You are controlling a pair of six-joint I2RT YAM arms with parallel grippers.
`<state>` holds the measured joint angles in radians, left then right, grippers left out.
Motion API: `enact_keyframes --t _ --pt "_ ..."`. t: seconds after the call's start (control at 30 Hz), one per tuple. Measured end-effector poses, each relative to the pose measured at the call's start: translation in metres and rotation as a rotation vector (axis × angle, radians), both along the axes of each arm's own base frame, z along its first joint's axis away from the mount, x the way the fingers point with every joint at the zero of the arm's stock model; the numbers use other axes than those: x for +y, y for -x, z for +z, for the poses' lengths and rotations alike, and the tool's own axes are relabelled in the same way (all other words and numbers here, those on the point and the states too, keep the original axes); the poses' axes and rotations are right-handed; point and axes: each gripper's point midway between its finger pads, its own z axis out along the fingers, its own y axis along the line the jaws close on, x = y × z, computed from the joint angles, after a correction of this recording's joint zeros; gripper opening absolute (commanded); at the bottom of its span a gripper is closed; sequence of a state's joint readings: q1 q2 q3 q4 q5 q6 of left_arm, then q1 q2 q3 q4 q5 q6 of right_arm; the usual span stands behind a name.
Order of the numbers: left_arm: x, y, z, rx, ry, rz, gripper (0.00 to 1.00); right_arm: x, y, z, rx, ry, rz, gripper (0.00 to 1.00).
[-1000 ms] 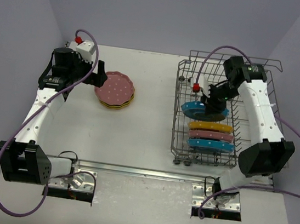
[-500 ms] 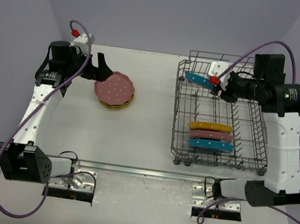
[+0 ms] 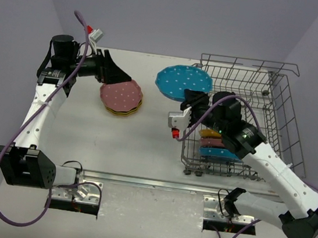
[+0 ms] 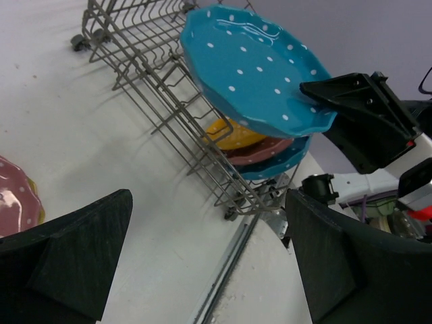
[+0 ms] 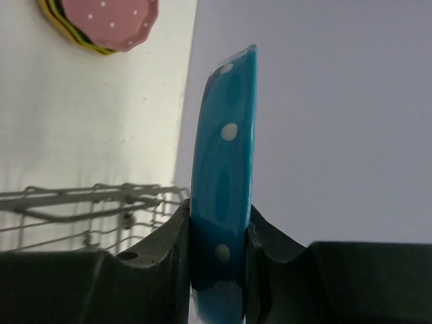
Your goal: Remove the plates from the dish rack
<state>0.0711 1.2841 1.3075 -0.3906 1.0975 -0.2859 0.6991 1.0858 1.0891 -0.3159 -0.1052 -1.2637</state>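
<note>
Half a second ago the right gripper (image 3: 195, 100) held the blue plate (image 3: 182, 82) edge-on over the far left corner of the dish rack (image 3: 287, 121). Now that arm reaches high across the rack's near side, and the plate hangs face-up just outside the rack's left wall, above the table (image 3: 144, 140). The right claw is clamped tight on the plate's near rim, one finger on each face. The left gripper (image 3: 118, 74) has edged slightly towards the stack (image 3: 121, 97) and hovers at its far left edge, jaws spread wide with nothing between them.

Three plates stand in the rack, close together near its front: an orange-yellow plate (image 4: 233, 135), a pink plate (image 4: 262, 150) and a second blue plate (image 4: 278, 166). The stack on the table shows a pink one on top and orange-yellow under it; how many lie beneath I cannot tell
</note>
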Motion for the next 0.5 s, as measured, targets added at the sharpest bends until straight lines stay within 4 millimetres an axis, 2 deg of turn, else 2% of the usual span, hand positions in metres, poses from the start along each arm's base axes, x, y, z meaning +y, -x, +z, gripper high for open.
enact_keyframes --t 0.13,0.3,0.4,0.5 --pt "-0.003 0.008 -0.005 0.044 0.012 -0.035 0.93 0.043 0.014 0.007 -0.221 0.042 0.136 0.0" --pt "-0.003 0.012 -0.012 0.069 0.001 -0.045 0.87 0.088 0.045 0.006 -0.416 0.062 0.292 0.0" --pt "-0.002 0.012 -0.018 0.088 -0.006 -0.051 0.76 0.106 0.059 -0.001 -0.469 0.075 0.362 0.0" --pt "-0.003 0.013 -0.023 0.101 -0.008 -0.064 0.54 0.116 0.066 -0.009 -0.501 0.088 0.4 0.0"
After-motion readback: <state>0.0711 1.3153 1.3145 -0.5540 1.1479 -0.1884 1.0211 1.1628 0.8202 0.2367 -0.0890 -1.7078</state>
